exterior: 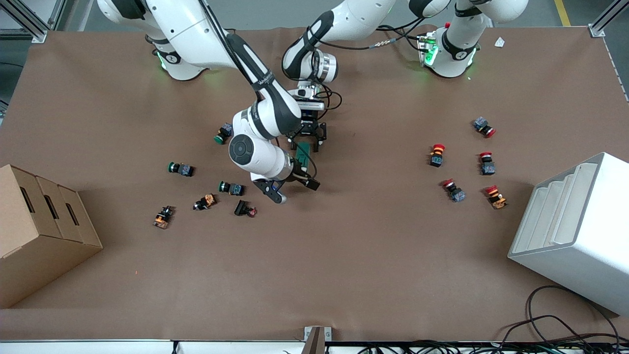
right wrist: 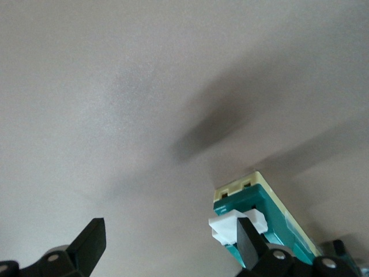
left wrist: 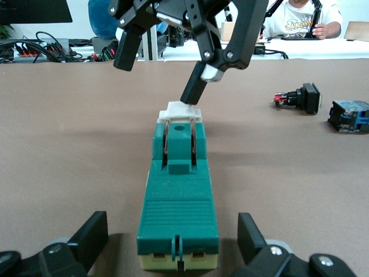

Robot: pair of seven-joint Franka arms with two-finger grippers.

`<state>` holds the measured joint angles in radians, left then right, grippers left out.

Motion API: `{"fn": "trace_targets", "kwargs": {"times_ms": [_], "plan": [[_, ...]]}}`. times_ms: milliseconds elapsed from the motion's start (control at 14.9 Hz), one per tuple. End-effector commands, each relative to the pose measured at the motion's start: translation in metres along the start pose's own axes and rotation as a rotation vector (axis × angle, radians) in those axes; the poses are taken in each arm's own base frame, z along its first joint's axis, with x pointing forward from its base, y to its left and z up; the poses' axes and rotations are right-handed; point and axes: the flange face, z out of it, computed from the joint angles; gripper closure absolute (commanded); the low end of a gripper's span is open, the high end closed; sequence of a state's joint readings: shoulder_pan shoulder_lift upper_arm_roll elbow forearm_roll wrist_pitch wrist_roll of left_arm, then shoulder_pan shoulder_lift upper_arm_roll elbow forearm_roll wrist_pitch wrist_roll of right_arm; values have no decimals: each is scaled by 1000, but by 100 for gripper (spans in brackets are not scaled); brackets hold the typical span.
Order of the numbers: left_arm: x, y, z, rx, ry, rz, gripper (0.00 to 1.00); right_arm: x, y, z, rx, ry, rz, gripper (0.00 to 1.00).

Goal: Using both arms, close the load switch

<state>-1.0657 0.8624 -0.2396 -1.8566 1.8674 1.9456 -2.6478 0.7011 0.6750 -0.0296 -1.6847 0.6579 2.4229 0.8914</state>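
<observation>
The dark-green load switch (exterior: pixel 303 154) lies on the brown table near the middle, with its cream-white toggle (left wrist: pixel 181 112) at the end nearer the front camera. My left gripper (exterior: pixel 308 142) is open and low at the switch's other end. In the left wrist view (left wrist: pixel 173 242) its fingers (left wrist: pixel 92 235) stand on either side of the switch (left wrist: pixel 177 208), with gaps. My right gripper (exterior: pixel 295 189) is open over the toggle end. In the right wrist view (right wrist: pixel 170 236) one fingertip (right wrist: pixel 248 238) overlaps the white toggle (right wrist: pixel 226 224) from above; the other finger is over bare table.
Green-capped push buttons (exterior: pixel 181 168) and other small buttons lie toward the right arm's end, beside a cardboard box (exterior: pixel 42 231). Red-capped push buttons (exterior: pixel 437 155) lie toward the left arm's end, near a white bin (exterior: pixel 575 231).
</observation>
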Motion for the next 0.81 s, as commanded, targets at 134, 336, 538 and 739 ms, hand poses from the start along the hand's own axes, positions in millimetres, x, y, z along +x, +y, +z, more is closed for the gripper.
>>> {"fn": "trace_targets", "kwargs": {"times_ms": [134,336,538,739], "plan": [[-42,-5,-13,-16,-76,-5,1,19,-12,8,14,17,-20,0],[-41,-4,-14,-17,-77,-7,1,49,-6,-20,-59,43,-80,0],[-41,-4,-13,-15,-76,-7,1,89,14,-81,-169,26,-192,0],[-37,-3,-13,-16,-75,-10,1,136,48,-164,-229,-15,-331,0]]}}
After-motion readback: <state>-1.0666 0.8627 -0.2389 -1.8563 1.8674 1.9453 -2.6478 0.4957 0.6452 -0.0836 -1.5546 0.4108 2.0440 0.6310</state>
